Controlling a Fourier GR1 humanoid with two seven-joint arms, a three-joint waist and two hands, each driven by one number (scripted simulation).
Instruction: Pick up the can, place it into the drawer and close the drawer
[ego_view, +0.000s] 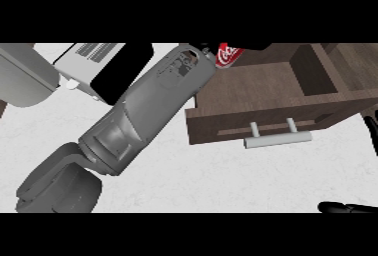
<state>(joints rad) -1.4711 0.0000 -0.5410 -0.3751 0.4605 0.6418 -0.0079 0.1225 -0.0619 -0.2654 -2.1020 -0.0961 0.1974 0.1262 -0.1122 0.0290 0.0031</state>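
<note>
Right hand: I saw only black fingertips (347, 207) poking in at the lower right edge, low over the white speckled countertop (221, 175). I could not tell whether they were spread or curled.
Left forearm: the grey forearm (140, 120) ran from the lower left up and to the right, crossing the counter toward the drawer's back corner.
Drawer: the dark brown wooden drawer (251, 90) stood pulled out, its pale grey bar handle (277, 141) facing me. The part of its floor I could see held nothing.
Left hand: the black hand (210, 49) sat at the forearm's far end, cut off by the top of the view. It lay against the can, but I could not tell how its fingers were set.
Can: the red soda can with white lettering (229, 54) showed just beside the hand, at the drawer's far left corner. I could not tell whether it was lifted or standing.
Far left: a white and black boxy appliance (100, 67) and a pale grey rounded object (26, 75) sat well apart from the drawer.
Progress: I judged the drawer open and ready and the can reached. Placing it inside and shutting the drawer remained.
</note>
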